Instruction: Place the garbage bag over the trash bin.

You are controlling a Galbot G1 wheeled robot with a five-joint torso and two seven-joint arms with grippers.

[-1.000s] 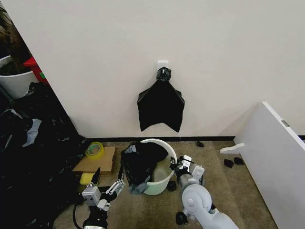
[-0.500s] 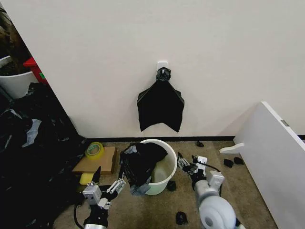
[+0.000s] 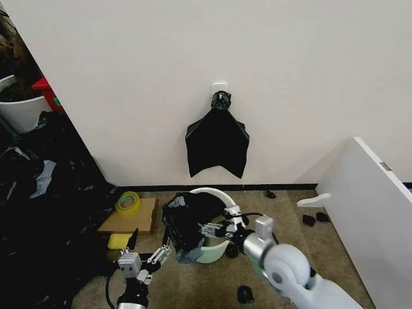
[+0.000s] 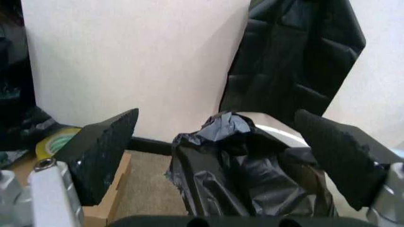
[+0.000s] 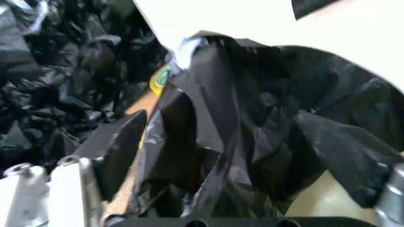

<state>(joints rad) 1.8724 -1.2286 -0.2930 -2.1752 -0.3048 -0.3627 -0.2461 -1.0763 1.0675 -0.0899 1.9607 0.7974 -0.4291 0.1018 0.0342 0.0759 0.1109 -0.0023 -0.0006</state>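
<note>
Left gripper (image 3: 149,256) low on tan carpet (image 3: 322,257), short of bin (image 3: 222,248), fingers spread wide, empty. Right gripper (image 3: 217,226) over bin's mouth, fingers parted at bag (image 3: 190,219); grip on plastic unclear. Bag draped over bin's left rim and into bin. Left of bin: cardboard (image 3: 129,219) with tape roll (image 3: 127,202), heaped black sheeting (image 3: 45,212). Behind bin: white wall (image 3: 193,51), knotted black bag bunch (image 3: 217,145) hanging above. Right of bin: white board (image 3: 373,219).

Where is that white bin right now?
In the head view the trash bin stands on the carpet below the bag bunch on the wall, with the garbage bag draped over its left side and the right gripper reaching into it.
</note>
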